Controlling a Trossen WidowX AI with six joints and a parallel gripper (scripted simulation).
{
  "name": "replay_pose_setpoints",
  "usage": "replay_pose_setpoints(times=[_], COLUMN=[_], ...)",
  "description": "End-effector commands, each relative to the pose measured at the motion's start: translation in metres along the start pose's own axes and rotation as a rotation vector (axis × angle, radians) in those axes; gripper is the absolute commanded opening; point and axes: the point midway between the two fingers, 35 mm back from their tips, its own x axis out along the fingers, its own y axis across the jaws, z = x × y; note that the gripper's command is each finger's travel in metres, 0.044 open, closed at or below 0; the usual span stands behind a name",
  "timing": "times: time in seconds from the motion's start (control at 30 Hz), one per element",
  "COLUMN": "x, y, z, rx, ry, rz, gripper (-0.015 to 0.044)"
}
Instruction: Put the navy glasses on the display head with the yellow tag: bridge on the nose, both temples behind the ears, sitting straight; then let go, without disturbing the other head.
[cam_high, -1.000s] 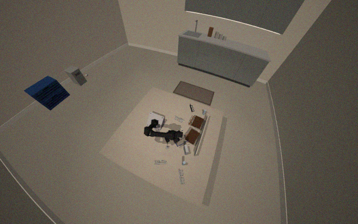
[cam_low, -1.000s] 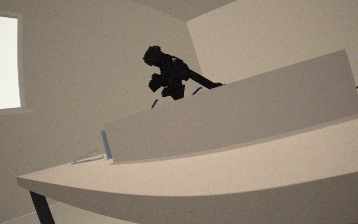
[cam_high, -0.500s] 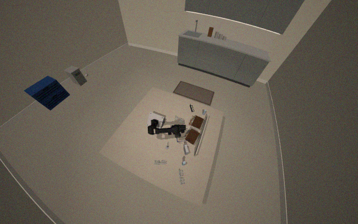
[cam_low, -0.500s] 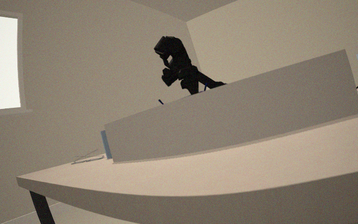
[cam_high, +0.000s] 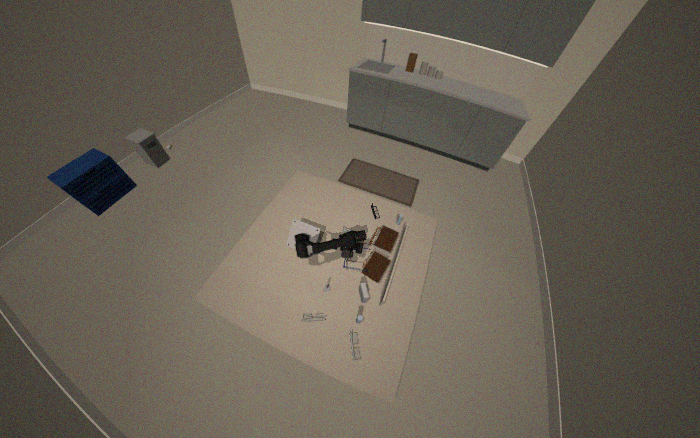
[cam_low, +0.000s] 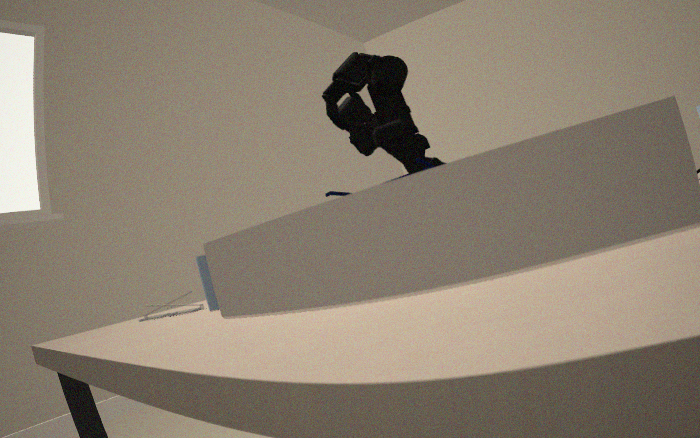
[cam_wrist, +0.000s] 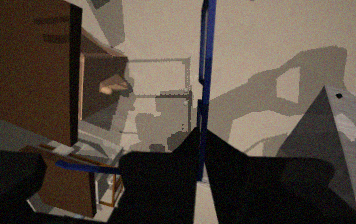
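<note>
My gripper (cam_wrist: 199, 131) is shut on the navy glasses (cam_wrist: 205, 55) (cam_high: 344, 266) (cam_low: 338, 193) and holds them above the table. In the wrist view the front runs upright from the fingertips and a temple reaches left. Two brown display heads stand side by side: the nearer head (cam_wrist: 35, 75) (cam_high: 376, 267) has a nose-like part and no glasses that I can see; the other head (cam_wrist: 65, 187) (cam_high: 386, 238) has an amber frame (cam_wrist: 116, 192) at its front. The held glasses are in front of the heads, not seen touching them. I cannot make out the yellow tag. The arm hides the fingers in the top view.
A long grey panel (cam_low: 449, 232) stands behind the heads. Black glasses (cam_high: 375, 211) and a light blue item (cam_high: 399, 219) lie near one end. A white box (cam_high: 364, 290), a small cup (cam_high: 359, 319) and pale glasses (cam_high: 314, 319) (cam_high: 352, 344) are near the other.
</note>
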Motion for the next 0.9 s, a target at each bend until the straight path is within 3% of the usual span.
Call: replay_pose_setpoints(times=[0.0,0.47,0.87], x=[0.002,0.007,0.019], y=[-0.002,-0.014,-0.016], z=[-0.02,-0.078,-0.078], rx=[0.088,0.391,0.41], ry=[-0.01,-0.063,-0.08], rz=[-0.006,0.002,0.001], gripper=[0.0,0.0,0.0])
